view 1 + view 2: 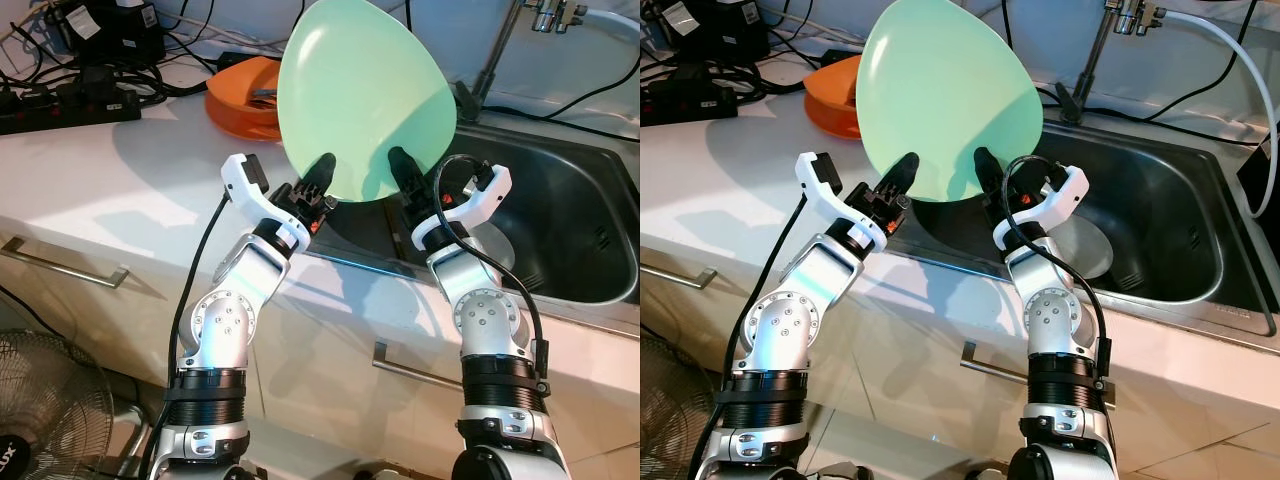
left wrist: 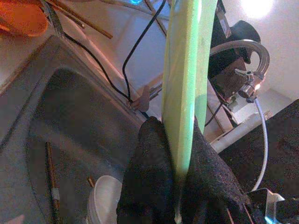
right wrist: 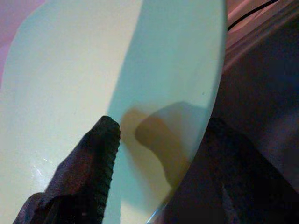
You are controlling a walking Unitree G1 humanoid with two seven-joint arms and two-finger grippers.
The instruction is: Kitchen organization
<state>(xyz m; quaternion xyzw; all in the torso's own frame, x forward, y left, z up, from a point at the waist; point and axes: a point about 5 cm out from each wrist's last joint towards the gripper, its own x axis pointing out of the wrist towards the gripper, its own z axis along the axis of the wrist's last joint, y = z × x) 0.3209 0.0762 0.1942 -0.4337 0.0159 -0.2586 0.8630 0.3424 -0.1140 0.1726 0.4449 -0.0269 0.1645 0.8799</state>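
Note:
A large pale green plate stands nearly upright over the counter beside the sink's left edge. My left gripper is shut on its lower rim; in the left wrist view both fingers pinch the plate edge-on. My right gripper is at the lower right rim. One finger hovers just off the plate's face, casting a shadow on it. The other finger is behind the rim, so this gripper stands open astride the rim.
The steel sink lies at right, with a white dish and a thin stick in it, and the faucet behind. An orange bowl and a power strip with cables sit on the counter. A fan stands on the floor at left.

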